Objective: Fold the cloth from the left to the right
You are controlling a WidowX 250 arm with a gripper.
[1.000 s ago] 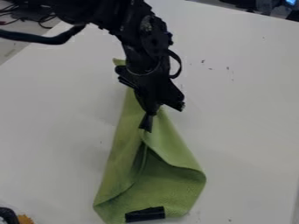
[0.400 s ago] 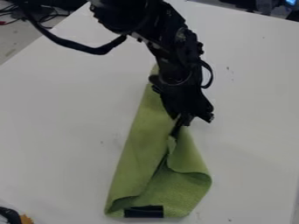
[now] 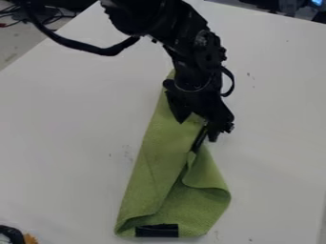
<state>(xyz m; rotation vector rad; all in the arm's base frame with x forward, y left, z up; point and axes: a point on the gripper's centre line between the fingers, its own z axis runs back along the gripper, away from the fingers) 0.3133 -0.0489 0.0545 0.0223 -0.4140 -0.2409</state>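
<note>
In the camera view, the black two-finger hand (image 3: 204, 145) hangs over the green fabric cloth (image 3: 153, 167), its fingers slightly apart, one tip at the folded edge. The cloth lies lengthwise on the white, smooth counter (image 3: 64, 143), its sides folded inward, overlapping above and parting toward the black rectangular patch (image 3: 157, 230) at the near end.

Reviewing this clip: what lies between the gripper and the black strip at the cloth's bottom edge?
Green cloth, as the camera view shows: between the gripper and the black strip, its folded layers part around a slanting crease.
</note>
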